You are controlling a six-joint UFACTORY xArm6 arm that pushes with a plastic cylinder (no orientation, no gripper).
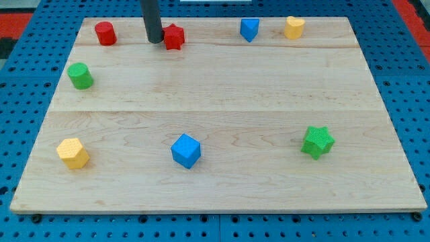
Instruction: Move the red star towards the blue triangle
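Observation:
The red star [175, 36] lies near the view's top, left of centre on the wooden board [222, 94]. The blue triangle [249, 29] lies to its right along the same top strip, a clear gap between them. My tip [155, 41] stands right against the red star's left side, touching or nearly touching it. The rod rises straight up out of the view's top.
A red cylinder [105, 33] sits at the top left, a green cylinder [80, 76] below it. A yellow block [293, 27] lies right of the blue triangle. A yellow hexagon block [72, 152], a blue cube [185, 150] and a green star [317, 142] lie along the lower part.

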